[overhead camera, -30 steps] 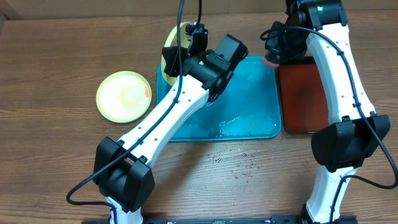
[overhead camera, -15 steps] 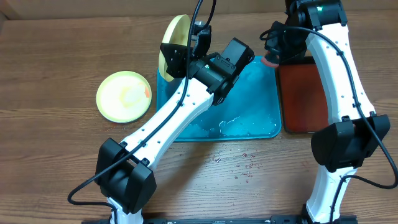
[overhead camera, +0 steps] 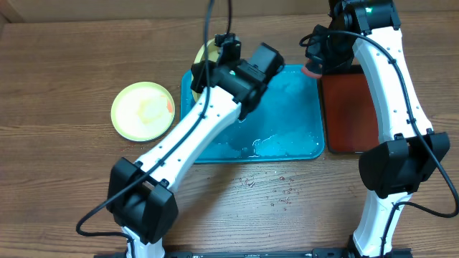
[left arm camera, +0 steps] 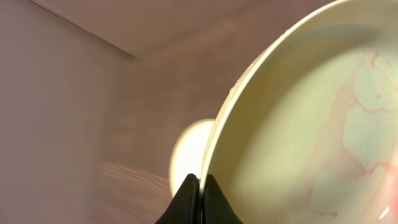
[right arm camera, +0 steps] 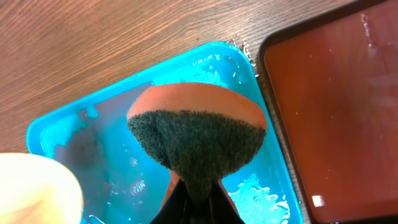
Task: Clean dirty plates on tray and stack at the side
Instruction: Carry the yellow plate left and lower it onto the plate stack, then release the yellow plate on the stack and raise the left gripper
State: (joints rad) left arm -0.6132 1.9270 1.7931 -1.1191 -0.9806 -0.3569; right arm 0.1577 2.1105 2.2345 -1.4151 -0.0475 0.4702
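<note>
My left gripper [left arm camera: 200, 191] is shut on the rim of a pale yellow plate [left arm camera: 311, 124] streaked with red smears. It holds the plate tilted above the far left corner of the turquoise tray [overhead camera: 294, 115]. From overhead only an edge of that plate [overhead camera: 206, 51] shows past the arm. A second yellow plate [overhead camera: 143, 111] with a lime-green rim lies flat on the table left of the tray. My right gripper [right arm camera: 198, 186] is shut on an orange sponge [right arm camera: 196, 137] with a dark scouring face. It hangs over the tray's far right corner [right arm camera: 236, 53].
A dark red tray [overhead camera: 349, 107] with a black rim lies against the turquoise tray's right side. Foam and water lie in the turquoise tray, and water drops [overhead camera: 276, 190] spot the table in front of it.
The left arm swung the held plate up on edge half a second ago, then brought it back down, so it is now mostly hidden behind the wrist. The right arm and sponge have not moved.
</note>
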